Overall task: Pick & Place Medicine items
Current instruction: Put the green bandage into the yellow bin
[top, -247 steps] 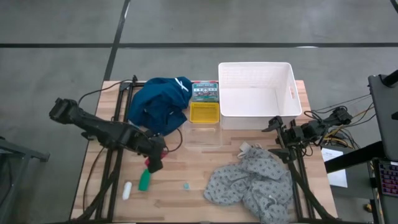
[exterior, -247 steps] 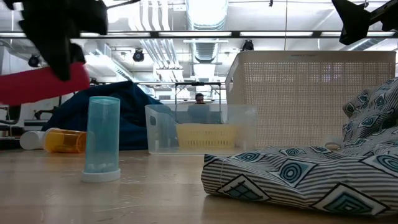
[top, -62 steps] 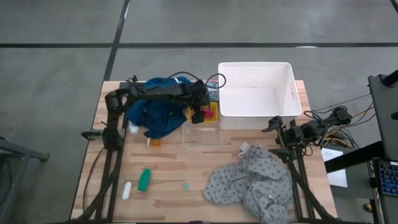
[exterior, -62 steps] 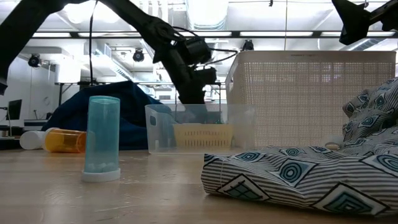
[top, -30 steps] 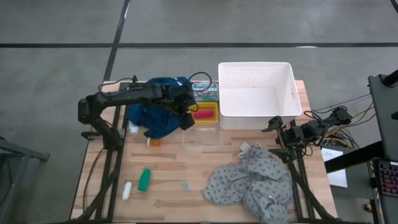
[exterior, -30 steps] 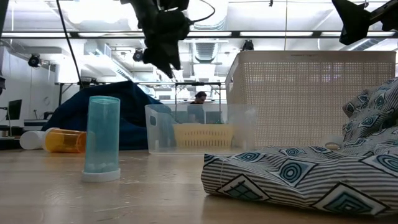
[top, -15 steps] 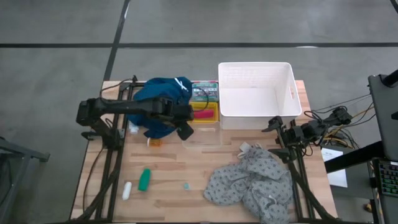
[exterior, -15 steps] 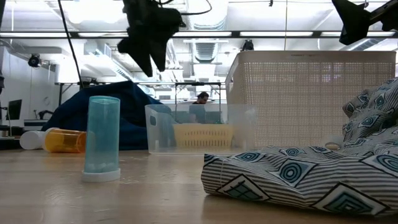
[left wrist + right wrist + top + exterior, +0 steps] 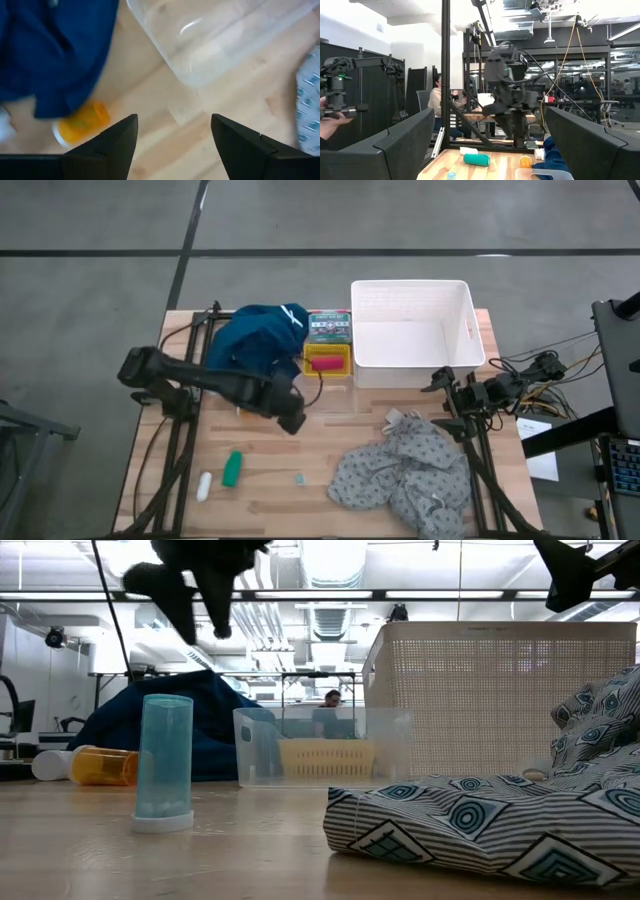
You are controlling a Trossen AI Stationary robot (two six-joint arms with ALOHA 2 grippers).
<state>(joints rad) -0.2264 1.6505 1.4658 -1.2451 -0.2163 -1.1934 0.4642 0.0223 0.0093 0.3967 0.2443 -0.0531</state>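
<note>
A red tube (image 9: 323, 363) lies in the small yellow basket (image 9: 328, 350). A green tube (image 9: 232, 468) and a white tube (image 9: 204, 485) lie on the wood near the front left. A small teal tube (image 9: 165, 762) stands upright on its cap. The orange pack (image 9: 82, 122) lies at the hem of the dark blue cloth (image 9: 255, 345). My left gripper (image 9: 291, 418) hangs open above the wood between the orange pack and the clear container (image 9: 215, 35), with nothing between its fingers. My right gripper (image 9: 441, 385) waits open at the right, beside the white basket.
A large white basket (image 9: 470, 340) stands at the back right, with a green box (image 9: 328, 327) beside the yellow basket. The grey patterned cloth (image 9: 410, 475) is heaped at the front right. Bare wood lies between the clear container and the tubes.
My left gripper has swung away from the yellow basket toward the table's near edge and a little left, past the blue cloth, and its wrist has rolled. The red tube stays lying in the yellow basket.
</note>
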